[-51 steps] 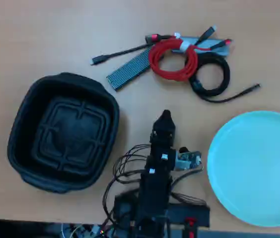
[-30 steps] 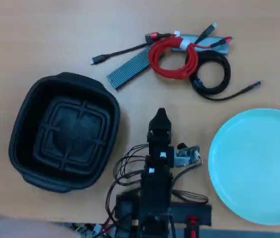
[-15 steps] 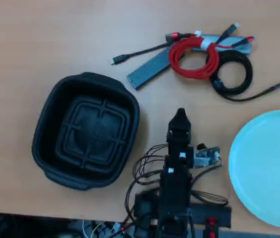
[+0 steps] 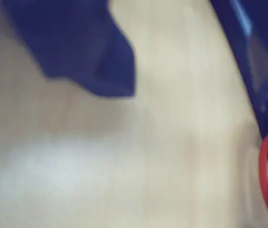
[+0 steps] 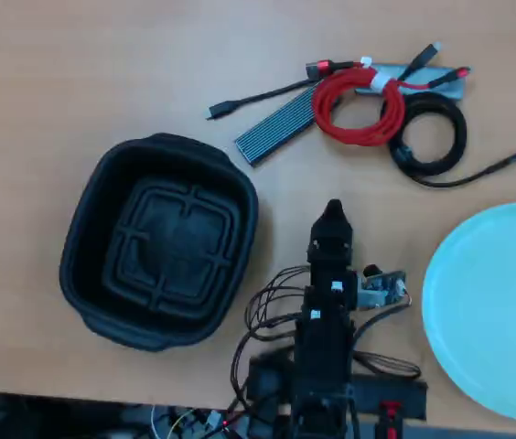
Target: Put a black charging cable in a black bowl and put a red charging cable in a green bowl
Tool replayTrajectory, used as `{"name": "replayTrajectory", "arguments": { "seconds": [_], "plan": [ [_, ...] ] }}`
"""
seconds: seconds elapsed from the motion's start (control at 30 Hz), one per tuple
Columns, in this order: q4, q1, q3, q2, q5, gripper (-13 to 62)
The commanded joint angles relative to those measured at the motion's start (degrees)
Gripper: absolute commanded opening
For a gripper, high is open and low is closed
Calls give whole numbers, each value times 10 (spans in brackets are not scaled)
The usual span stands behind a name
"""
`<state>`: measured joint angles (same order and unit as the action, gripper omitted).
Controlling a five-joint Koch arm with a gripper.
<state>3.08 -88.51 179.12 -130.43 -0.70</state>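
In the overhead view the black charging cable lies coiled at the back right. The red charging cable, bound with a white tie, touches its left side. The black bowl stands empty at the left. The green bowl stands empty at the right edge. My gripper points away from the arm's base between the two bowls, well short of the cables. It holds nothing and shows a single tip. The wrist view is blurred: one dark jaw hangs over bare table, and a red strand shows at the right edge.
A grey ribbed box with a straight black lead lies just left of the red cable. The arm's loose wires and base sit at the table's near edge.
Since a second ago the whole overhead picture has shifted to the right, with everything keeping its place relative to the rest. Over the last half second nothing has moved.
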Motion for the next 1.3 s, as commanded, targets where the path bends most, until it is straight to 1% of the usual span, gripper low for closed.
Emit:
{"name": "replayTrajectory", "arguments": {
  "seconds": [0.0, 0.2, 0.33, 0.47, 0.63, 0.77, 0.93, 1.0, 1.17, 1.27],
  "plan": [
    [-57, 2, 16, -54, 0, 254],
    [-57, -3, 17, -54, -1, 254],
    [-53, -39, 11, -56, -4, 252],
    [-54, -57, -26, -56, 1, 252],
    [-66, -36, -77, -56, 2, 252],
    [-147, -21, -156, -55, 2, 252],
    [-359, -20, -273, -55, 2, 253],
    [-376, -21, -312, -54, 2, 252],
    [-376, -31, -342, -55, -2, 252],
    [-377, -41, -386, -56, -2, 252]
  ]
}}
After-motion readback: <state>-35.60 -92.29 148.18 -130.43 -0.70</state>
